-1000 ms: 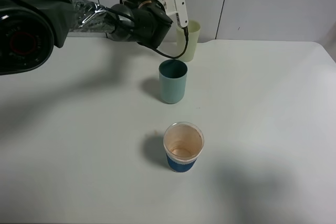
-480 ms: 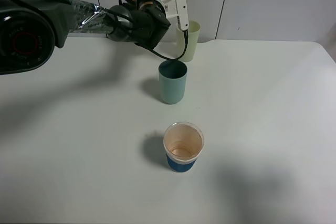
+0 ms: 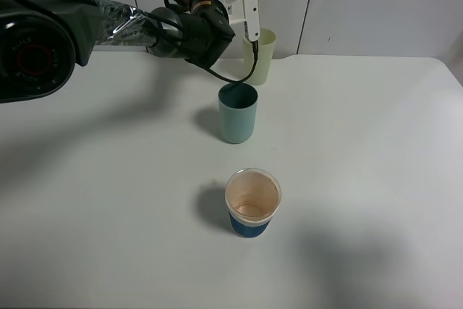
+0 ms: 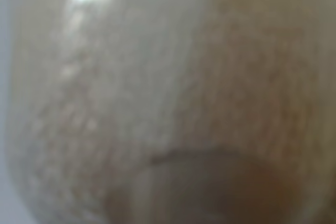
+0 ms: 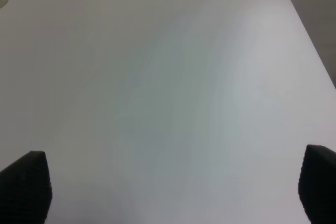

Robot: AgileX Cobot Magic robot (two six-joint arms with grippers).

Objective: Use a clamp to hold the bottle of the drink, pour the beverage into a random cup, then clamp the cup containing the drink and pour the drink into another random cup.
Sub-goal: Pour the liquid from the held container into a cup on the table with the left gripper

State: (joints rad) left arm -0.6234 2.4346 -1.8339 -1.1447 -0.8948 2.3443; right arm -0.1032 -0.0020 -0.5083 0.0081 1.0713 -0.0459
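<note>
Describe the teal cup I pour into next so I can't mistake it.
On the white table, three cups run in a loose line from the back wall forward. The plain teal plastic tumbler is the middle one, between the wide blue-based paper cup in front and the pale yellow-green tumbler behind; only it is blue-green with a dark inside.

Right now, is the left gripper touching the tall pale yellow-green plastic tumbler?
Cannot tell. In the exterior high view the left gripper overlaps the pale yellow-green plastic tumbler, hiding any gap; the left wrist view shows only the drink bottle's blurred wall.
</note>
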